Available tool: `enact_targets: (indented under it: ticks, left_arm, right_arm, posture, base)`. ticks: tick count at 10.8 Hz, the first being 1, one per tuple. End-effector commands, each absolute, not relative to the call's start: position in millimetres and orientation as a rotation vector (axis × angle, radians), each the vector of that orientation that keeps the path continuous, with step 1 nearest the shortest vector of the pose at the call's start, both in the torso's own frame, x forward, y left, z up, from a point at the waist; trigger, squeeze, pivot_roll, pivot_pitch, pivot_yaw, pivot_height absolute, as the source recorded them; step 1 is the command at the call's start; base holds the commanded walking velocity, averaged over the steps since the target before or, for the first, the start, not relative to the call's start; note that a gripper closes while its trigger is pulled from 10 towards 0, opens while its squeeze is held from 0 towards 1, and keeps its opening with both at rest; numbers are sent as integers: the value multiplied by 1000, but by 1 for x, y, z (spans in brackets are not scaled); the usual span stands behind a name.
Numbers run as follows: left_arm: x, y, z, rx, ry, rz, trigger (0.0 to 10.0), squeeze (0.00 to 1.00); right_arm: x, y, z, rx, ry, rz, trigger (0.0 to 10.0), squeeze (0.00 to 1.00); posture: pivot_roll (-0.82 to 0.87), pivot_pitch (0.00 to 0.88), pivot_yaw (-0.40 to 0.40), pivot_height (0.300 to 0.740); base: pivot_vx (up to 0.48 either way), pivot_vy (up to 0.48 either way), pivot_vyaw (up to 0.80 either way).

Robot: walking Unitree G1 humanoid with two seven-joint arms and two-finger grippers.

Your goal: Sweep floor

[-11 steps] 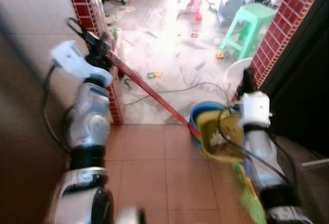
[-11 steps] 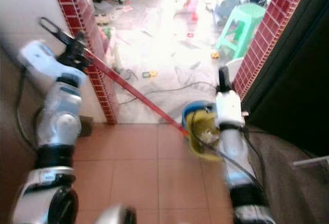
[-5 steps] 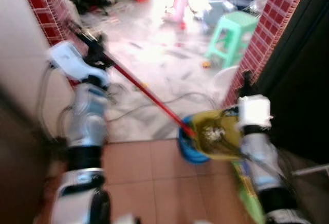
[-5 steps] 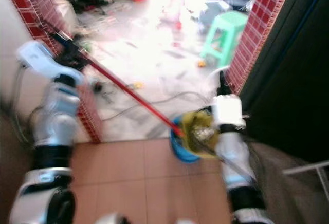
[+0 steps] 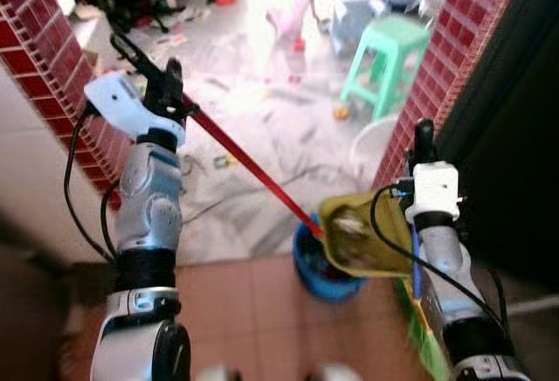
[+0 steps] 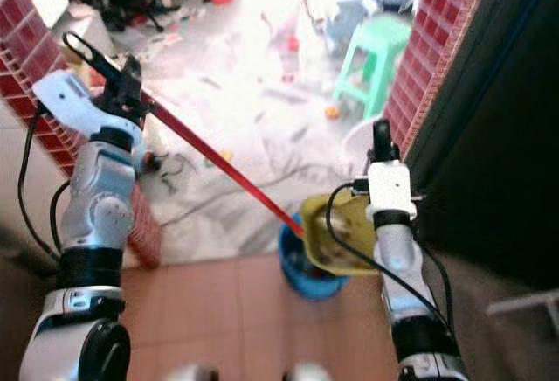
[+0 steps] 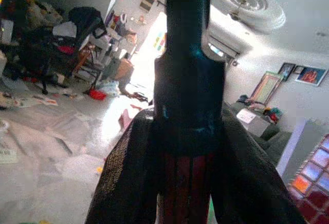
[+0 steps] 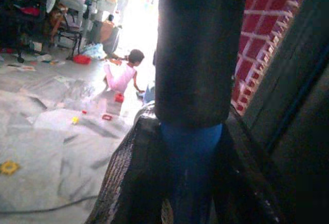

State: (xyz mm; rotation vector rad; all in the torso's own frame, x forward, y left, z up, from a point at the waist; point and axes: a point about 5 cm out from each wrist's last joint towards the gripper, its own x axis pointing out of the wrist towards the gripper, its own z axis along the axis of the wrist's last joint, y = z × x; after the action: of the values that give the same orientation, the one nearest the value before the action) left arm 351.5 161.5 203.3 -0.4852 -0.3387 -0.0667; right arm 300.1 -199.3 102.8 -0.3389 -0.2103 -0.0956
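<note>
Two silver, segmented arms ran up from glossy black shoulder joints, the left arm (image 5: 150,215) and right arm (image 5: 441,259) each capped by a white wrist block. Loose black cables (image 5: 74,197) looped alongside; long black fingers (image 7: 123,183) showed a woven mesh texture.

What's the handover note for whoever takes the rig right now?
Left hand: shut on the red dustpan handle, raised near the brick pillar.
Right hand: shut on the blue broom handle; yellow dustpan holds debris, sits over the blue bucket.
Done: some dirt collected.
Left: litter on the grey floor ahead. A person is there; go carefully.
</note>
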Motion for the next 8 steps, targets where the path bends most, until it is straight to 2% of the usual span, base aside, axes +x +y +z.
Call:
enact_targets:
  ticks: [1, 8]
  left_arm:
    - [348, 173, 222, -384, -439, -40, 10000, 0]
    - [346, 156, 231, -247, -477, -122, 10000, 0]
  right_arm:
    - [305, -190, 114, -340, -265, -70, 10000, 0]
    - [307, -186, 110, -334, -253, -61, 10000, 0]
  posture:
    - [-95, 0, 10, 740]
    - [-91, 0, 17, 740]
  base:
    - [0, 0, 0]
    - [0, 0, 0]
